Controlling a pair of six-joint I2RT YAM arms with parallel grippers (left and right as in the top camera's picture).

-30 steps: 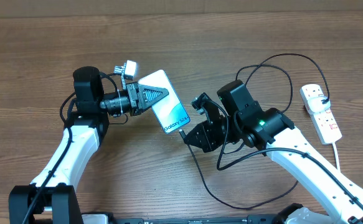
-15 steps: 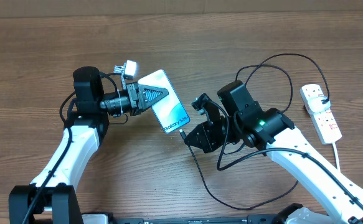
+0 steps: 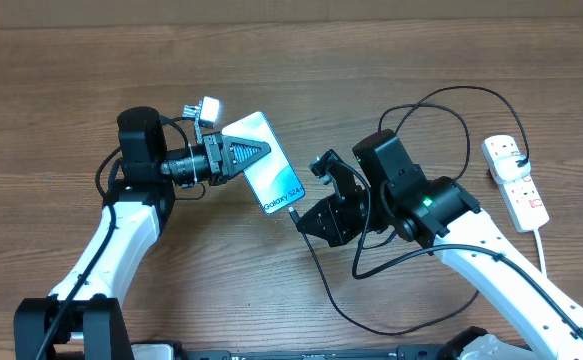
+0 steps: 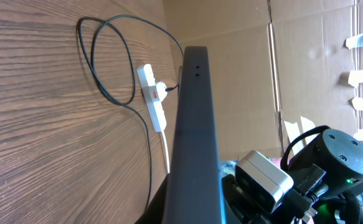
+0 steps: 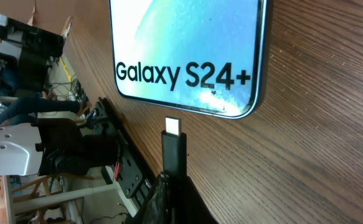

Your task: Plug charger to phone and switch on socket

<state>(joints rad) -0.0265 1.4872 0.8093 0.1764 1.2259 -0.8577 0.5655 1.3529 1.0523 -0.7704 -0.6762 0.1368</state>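
Brown wood-grain table (image 3: 71, 70), two things lying on it.
White socket (image 3: 512, 178) sits at the right edge; black charger (image 3: 461, 89) cable loops just beside it.

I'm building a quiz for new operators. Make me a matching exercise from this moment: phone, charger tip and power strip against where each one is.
1. phone
2. charger tip
3. power strip

A. at the far right of the overhead view, a plug in it
B. clamped in the left gripper
C. in the right gripper, just short of the phone's edge

Pairs: 1-B, 2-C, 3-A
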